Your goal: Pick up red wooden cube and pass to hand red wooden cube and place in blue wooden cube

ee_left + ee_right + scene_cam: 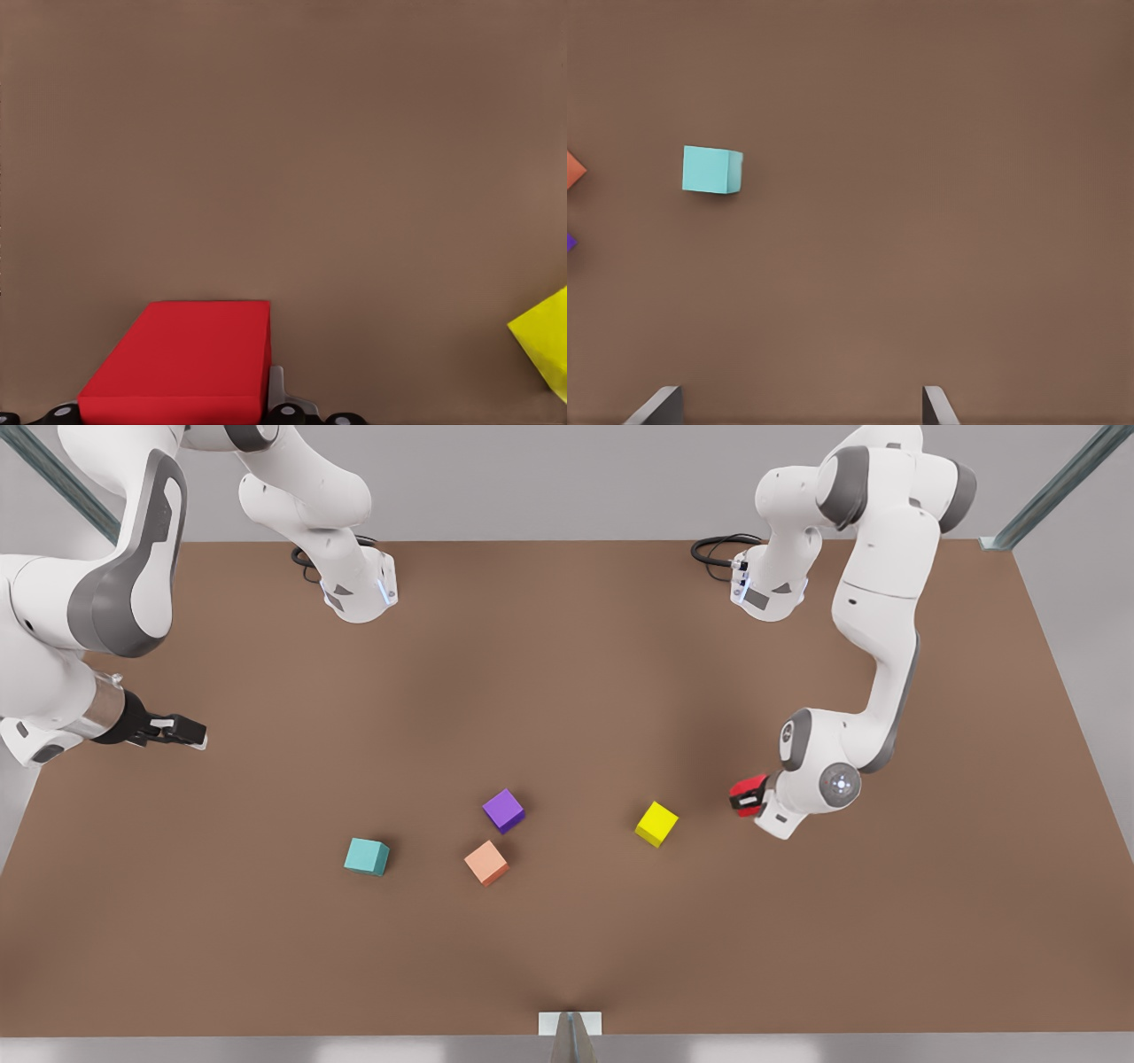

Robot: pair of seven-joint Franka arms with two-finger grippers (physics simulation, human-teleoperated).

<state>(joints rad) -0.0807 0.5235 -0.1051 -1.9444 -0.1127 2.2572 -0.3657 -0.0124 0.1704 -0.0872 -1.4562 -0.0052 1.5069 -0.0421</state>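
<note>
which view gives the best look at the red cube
The left wrist view: the red wooden cube sits large and close between the left gripper's fingers, top face and edges clear. In the front view the cube is a small red patch, partly covered by that gripper at the front view's right. The right wrist view faces the blue wooden cube instead.

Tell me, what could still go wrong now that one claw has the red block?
1. The left claw grips the red block near its fingertips, so the block might slip during the handover.
2. The right claw waits open, far across the table; a poorly aligned meeting could drop the block.
3. The yellow block, purple block and orange block lie between it and the teal block; a low pass could knock them.
</note>
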